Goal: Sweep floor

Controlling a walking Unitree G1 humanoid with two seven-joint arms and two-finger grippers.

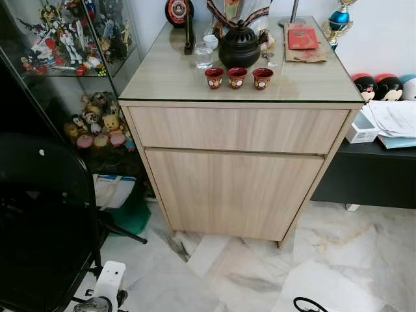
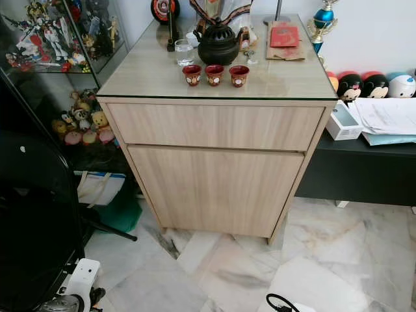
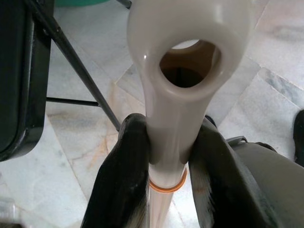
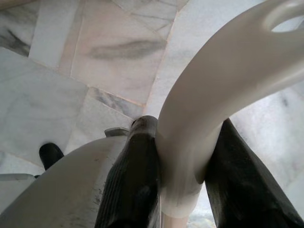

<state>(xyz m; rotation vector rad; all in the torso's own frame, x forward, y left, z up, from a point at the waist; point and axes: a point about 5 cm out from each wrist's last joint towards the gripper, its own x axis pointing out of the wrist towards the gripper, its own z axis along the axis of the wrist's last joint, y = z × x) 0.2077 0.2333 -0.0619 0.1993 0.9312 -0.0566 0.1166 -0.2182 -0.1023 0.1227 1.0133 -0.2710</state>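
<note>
Left gripper [image 3: 164, 156] clamping white broom handle [image 3: 185, 71], marble floor [image 3: 90, 137] beneath

Pale wood-grain laminate, matt, on the cabinet [image 1: 234, 192]; glossy glass sheet over its counter [image 1: 162, 75]. Polished marble floor [image 1: 338, 253], grey-veined, reflective. Dark matt teapot [image 1: 239, 47], cast-iron in look. Three red glazed cups [image 1: 237, 77], shiny. Clear glass display case [image 1: 65, 58], far left. Black folding chair [image 1: 39, 214], smooth sheen on seat back. White paper sheets [image 1: 393, 117], far right. Smooth off-white plastic handle [image 3: 183, 71], semi-gloss, with an orange ring; matt black, rubbery fingers [image 3: 121, 175] of left hand [image 3: 166, 156]. Similar plastic handle [image 4: 213, 95] between scuffed black fingers [image 4: 133, 180] of right hand [image 4: 185, 175].
</note>
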